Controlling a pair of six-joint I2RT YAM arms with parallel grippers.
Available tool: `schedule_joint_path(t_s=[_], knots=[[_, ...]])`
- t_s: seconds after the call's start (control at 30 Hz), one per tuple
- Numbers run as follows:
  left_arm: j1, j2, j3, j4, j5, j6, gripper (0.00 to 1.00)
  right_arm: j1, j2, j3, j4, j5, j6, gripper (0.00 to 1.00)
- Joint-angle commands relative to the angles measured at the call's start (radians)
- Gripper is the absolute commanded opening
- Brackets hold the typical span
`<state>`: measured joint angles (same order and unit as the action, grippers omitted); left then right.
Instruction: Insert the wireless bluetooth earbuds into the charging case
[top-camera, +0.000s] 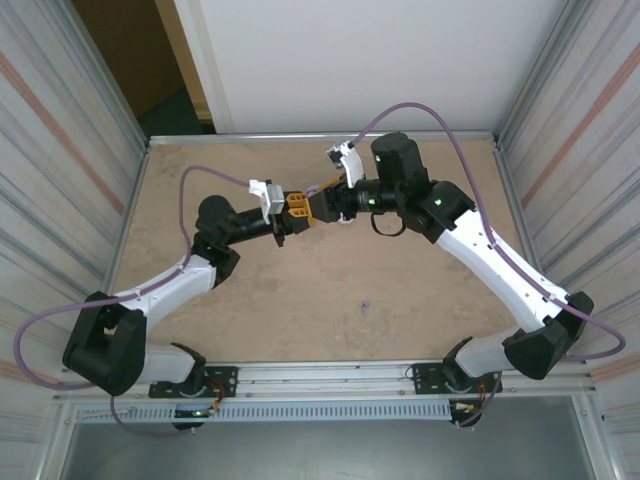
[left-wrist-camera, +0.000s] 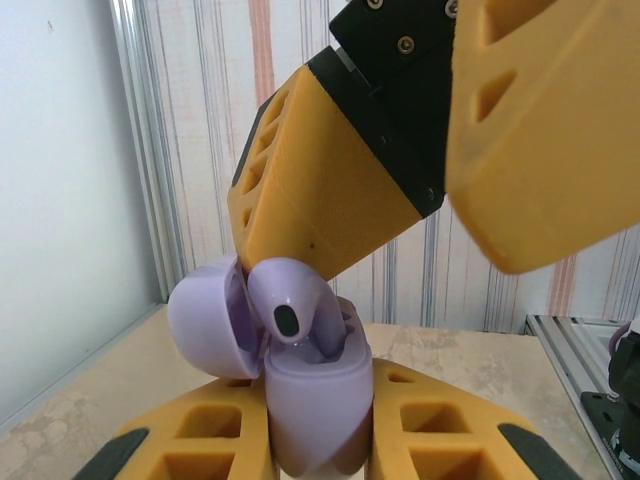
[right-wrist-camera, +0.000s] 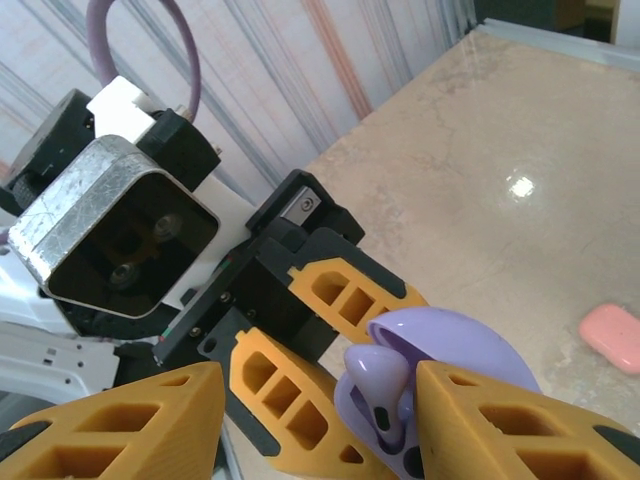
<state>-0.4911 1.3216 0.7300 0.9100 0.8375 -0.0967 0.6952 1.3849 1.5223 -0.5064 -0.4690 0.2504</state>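
Observation:
My left gripper (left-wrist-camera: 320, 425) is shut on the purple charging case (left-wrist-camera: 320, 400), which stands upright with its lid (left-wrist-camera: 200, 320) swung open to the left. A purple earbud (left-wrist-camera: 290, 310) sits with its stem down in the case's well and its head still above the rim. My right gripper (right-wrist-camera: 320, 395) is partly open. One of its yellow fingers (left-wrist-camera: 320, 190) is beside the earbud (right-wrist-camera: 380, 395). In the top view the two grippers (top-camera: 283, 222) (top-camera: 318, 205) meet above the table's middle. Another tiny purple earbud (top-camera: 365, 305) lies on the table.
A pink rounded object (right-wrist-camera: 610, 335) lies on the beige tabletop (top-camera: 300, 300) below the right gripper. Striped walls (top-camera: 60, 150) close in the table on both sides.

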Motion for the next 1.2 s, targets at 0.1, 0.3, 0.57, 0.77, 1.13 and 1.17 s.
schedule_joint_path(t_s=[0.1, 0.3, 0.57, 0.77, 1.13, 1.17], knots=[[-0.008, -0.025, 0.004, 0.05, 0.02, 0.018, 0.0, -0.006, -0.047, 0.014, -0.032, 0.072, -0.031, 0.53], [-0.009, -0.028, 0.001, 0.043, 0.002, 0.026, 0.0, -0.005, -0.079, 0.01, -0.051, 0.13, -0.038, 0.49], [-0.013, -0.029, 0.003, 0.024, 0.0, 0.042, 0.0, 0.015, -0.069, 0.018, -0.075, 0.178, -0.036, 0.37], [-0.015, -0.024, 0.008, 0.02, 0.001, 0.045, 0.0, 0.051, -0.032, 0.065, -0.069, 0.16, -0.052, 0.31], [-0.016, -0.021, 0.009, 0.012, 0.006, 0.05, 0.0, 0.066, 0.017, 0.114, -0.067, 0.152, -0.064, 0.25], [-0.016, -0.021, 0.009, 0.012, 0.006, 0.05, 0.0, 0.067, 0.021, 0.118, -0.066, 0.15, -0.066, 0.25]])
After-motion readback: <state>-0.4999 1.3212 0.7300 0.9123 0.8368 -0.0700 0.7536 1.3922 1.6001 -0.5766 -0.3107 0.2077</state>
